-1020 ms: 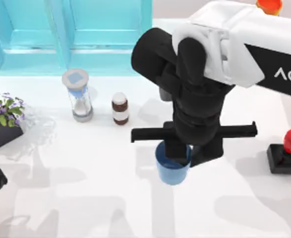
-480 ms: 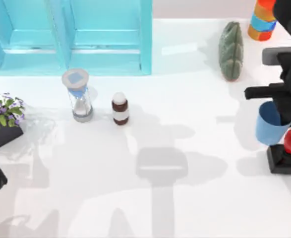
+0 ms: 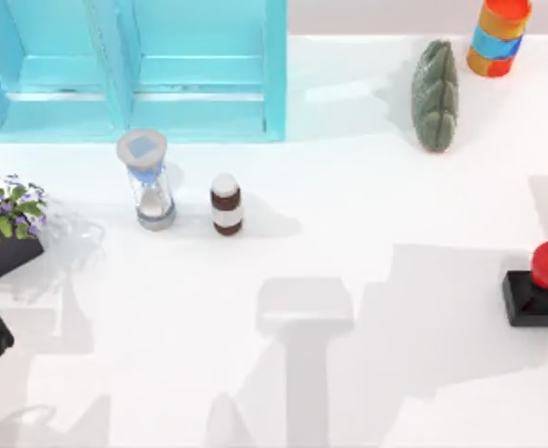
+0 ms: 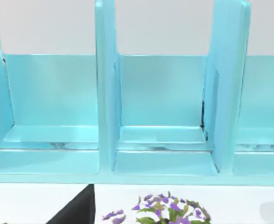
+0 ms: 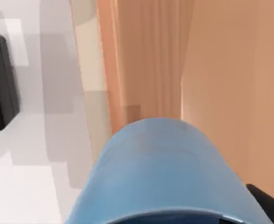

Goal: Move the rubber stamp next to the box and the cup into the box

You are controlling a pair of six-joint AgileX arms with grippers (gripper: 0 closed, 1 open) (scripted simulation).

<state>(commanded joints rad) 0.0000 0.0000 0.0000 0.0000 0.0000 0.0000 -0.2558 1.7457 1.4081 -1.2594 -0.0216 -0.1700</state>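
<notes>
A blue cup (image 5: 167, 172) rides close under the right wrist camera, held up beside a tall tan wall (image 5: 221, 70) that may be the box; the right hand's fingers are hidden behind the cup, so whether they grip it cannot be told from here. A dark corner near the cup's rim may be a finger tip. The cup looks like thin, light plastic with a smooth, slightly tapered wall, likely to slip if pinched hard near the mouth; a hold across the rim, one finger inside and one outside, would suit it best. What lies inside the cup is hidden.

On the worktop (image 3: 283, 373), the stamp (image 3: 538, 285) stands upright near the right edge, its red knob above a black square base. It is probably stiff and fairly steady; the knob's neck is the natural place to take it.

The left arm sits parked at the worktop's left edge beside a potted plant (image 3: 10, 217), its hand's state unclear. Its wrist camera faces a turquoise shelf (image 4: 104, 93) whose compartments look empty. An hourglass (image 3: 147, 179), a brown bottle (image 3: 226, 204), a green stone (image 3: 435, 93) and a striped cylinder (image 3: 498, 35) stand apart from the work.
</notes>
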